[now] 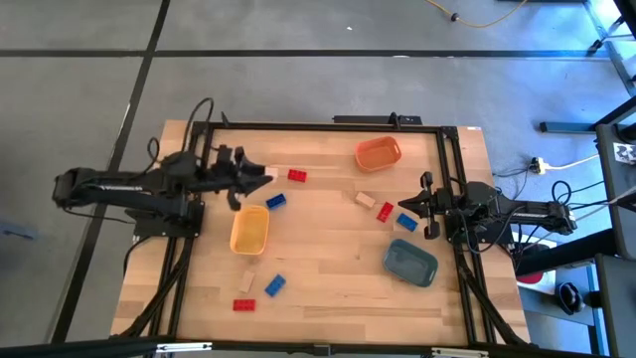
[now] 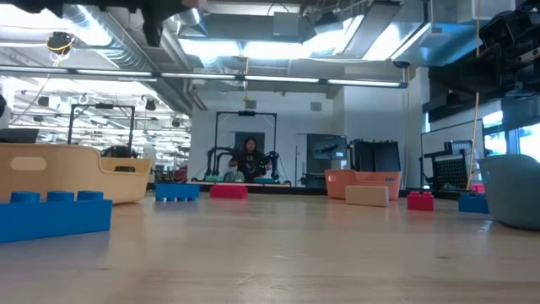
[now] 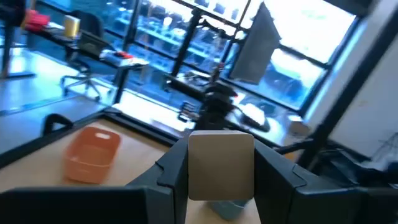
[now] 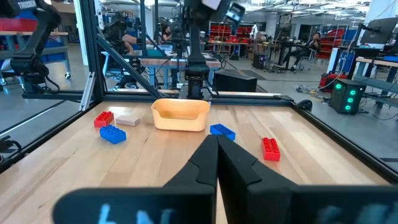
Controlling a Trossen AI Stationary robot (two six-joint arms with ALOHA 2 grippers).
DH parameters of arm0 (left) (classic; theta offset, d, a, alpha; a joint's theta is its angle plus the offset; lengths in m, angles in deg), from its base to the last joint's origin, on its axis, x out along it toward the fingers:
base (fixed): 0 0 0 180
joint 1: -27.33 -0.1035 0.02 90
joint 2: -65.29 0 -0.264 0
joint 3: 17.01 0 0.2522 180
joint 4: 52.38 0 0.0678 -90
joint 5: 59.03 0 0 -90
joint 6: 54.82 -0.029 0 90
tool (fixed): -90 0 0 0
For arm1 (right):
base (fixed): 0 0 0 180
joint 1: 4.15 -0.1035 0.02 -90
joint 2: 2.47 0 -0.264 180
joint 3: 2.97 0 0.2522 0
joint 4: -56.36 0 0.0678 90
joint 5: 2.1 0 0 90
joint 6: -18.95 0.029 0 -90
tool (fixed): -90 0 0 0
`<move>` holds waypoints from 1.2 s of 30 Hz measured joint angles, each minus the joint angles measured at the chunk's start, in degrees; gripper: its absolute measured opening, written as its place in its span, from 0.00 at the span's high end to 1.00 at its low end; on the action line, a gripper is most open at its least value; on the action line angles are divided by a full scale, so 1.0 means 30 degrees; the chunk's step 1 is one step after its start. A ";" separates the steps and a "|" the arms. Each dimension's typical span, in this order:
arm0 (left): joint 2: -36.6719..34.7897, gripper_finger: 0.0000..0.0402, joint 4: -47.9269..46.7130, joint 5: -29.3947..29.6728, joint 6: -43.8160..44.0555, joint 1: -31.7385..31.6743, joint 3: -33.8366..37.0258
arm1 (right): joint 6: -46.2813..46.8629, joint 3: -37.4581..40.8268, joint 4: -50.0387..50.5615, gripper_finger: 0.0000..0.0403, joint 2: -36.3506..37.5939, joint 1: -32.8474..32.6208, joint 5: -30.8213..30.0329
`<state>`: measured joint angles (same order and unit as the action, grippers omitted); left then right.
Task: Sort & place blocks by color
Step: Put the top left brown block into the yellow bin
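The work surface is a pale wooden tabletop (image 1: 328,268) of butcher-block planks, edged by a dark metal frame and standing on a grey floor crossed by dark seams. Taking the yellow tray (image 1: 249,230) as the landmark: the left gripper (image 1: 260,175) hovers just beyond the tray's far end, its fingers pinching a beige block (image 3: 221,165), seen squarely between them in the left wrist view. A blue block (image 1: 275,201) lies just beside the tray's far right corner, and a red block (image 1: 297,176) sits a little farther off the same way. Near the tray's front end lie a beige block (image 1: 247,282), another blue block (image 1: 274,285) and a red block (image 1: 243,304).

Well to the tray's right sit a beige block (image 1: 365,199), a red block (image 1: 386,212) and a blue block (image 1: 406,221). The orange tray (image 1: 378,153) stands far right and back from the yellow tray, the slate-blue tray (image 1: 410,262) far right and forward. The right gripper (image 1: 405,204) waits beside that right cluster, fingers pressed together.

Across the table in the low view, the room is a bright workshop with ceiling ducts, strip lights and metal rigs, where a person (image 2: 249,158) sits in the distance.
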<state>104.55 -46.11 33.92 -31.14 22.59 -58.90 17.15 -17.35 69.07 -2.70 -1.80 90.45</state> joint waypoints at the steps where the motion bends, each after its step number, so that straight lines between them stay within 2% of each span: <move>1: -0.0181 0.70 0.0005 0.0310 0.0008 0.0269 0.0194 | 0.0000 0.0000 0.0006 0.98 -0.0006 -0.0001 0.0001; 5: -0.0331 0.70 -0.0003 0.1164 -0.0039 0.0844 0.0383 | 0.0002 0.0000 0.0002 0.98 0.0000 -0.0005 0.0002; 14: -0.0368 0.70 0.0056 0.1159 0.0066 0.0909 0.0383 | -0.0074 0.0000 0.0005 0.98 -0.0007 -0.0007 0.0000; 18: -0.0368 0.70 0.0052 0.1170 0.0066 0.0909 0.0383 | -0.2501 0.0000 -0.0652 0.98 -0.0007 0.0000 -0.0439; 21: -0.0362 0.70 0.0060 0.1156 0.0073 0.0901 0.0383 | -0.0957 0.0000 -0.3138 0.98 -0.0007 0.0000 0.0261; 24: -0.0360 0.70 0.0060 0.1130 0.0073 0.0901 0.0383 | 0.3277 0.0000 -0.8488 0.98 -0.0002 -0.0005 0.1603; 26: -0.0360 0.70 0.0052 0.1126 0.0066 0.0900 0.0383 | 0.5323 -0.0015 -1.2556 0.98 -0.0011 -0.0007 0.1234; 30: -0.0360 0.70 0.0060 0.1112 0.0066 0.0894 0.0383 | 0.5550 -0.0036 -1.8392 0.98 -0.0087 0.0000 -0.0170; 32: -0.0360 0.70 0.0060 0.0994 0.0066 0.0894 0.0383 | 0.5621 -0.0455 -1.8778 0.98 -0.0293 0.0000 -0.0140; 36: -0.0360 0.70 0.0067 0.0828 0.0092 0.0894 0.0383 | 0.7225 -0.2792 -1.5382 0.98 -0.2578 -0.0004 -0.1496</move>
<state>103.47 -45.91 36.40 -30.87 25.27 -57.75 38.82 -25.73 22.92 -10.43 -1.81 85.96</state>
